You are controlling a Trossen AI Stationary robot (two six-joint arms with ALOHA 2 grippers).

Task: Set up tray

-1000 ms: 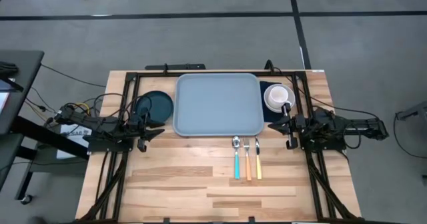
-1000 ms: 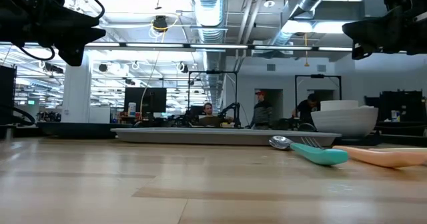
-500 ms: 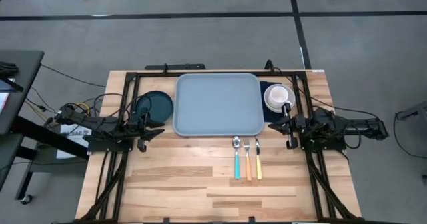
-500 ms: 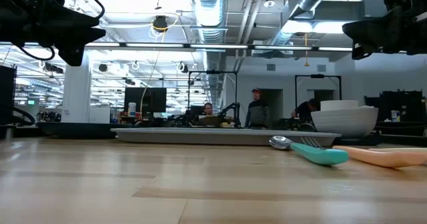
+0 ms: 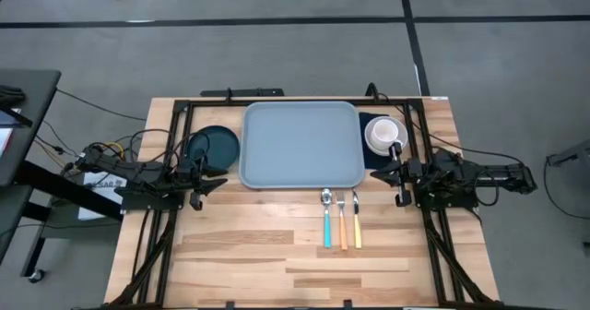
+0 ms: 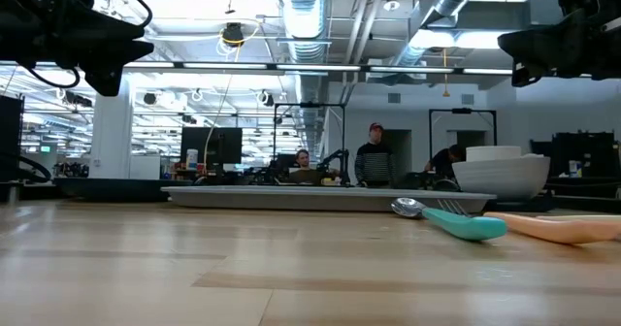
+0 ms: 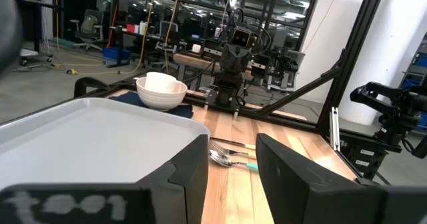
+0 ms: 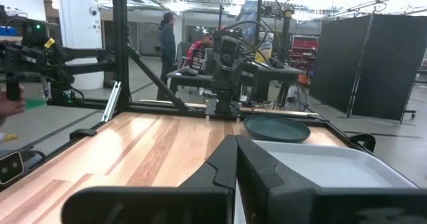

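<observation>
Blue-grey tray [image 5: 300,145]: flat on the wooden surface [image 5: 249,245], toward 12 o'clock (nothing on it).
Left pincer [image 5: 211,182]: at the tray's 9 o'clock, fingers apart.
Right pincer [image 5: 392,175]: at 3 o'clock, fingers nearly closed, holding nothing.

Even overhead ceiling light, soft shadows; wrist views blur near the dark fingers [image 7: 193,177].

The tray [image 5: 300,145] lies at the tabletop's [image 5: 240,255] far middle. A plate [image 5: 214,144] sits just left of it, a bowl [image 5: 383,133] on a napkin [image 5: 367,158] just right. Three utensils [image 5: 340,220] lie side by side before the tray's right corner.
</observation>
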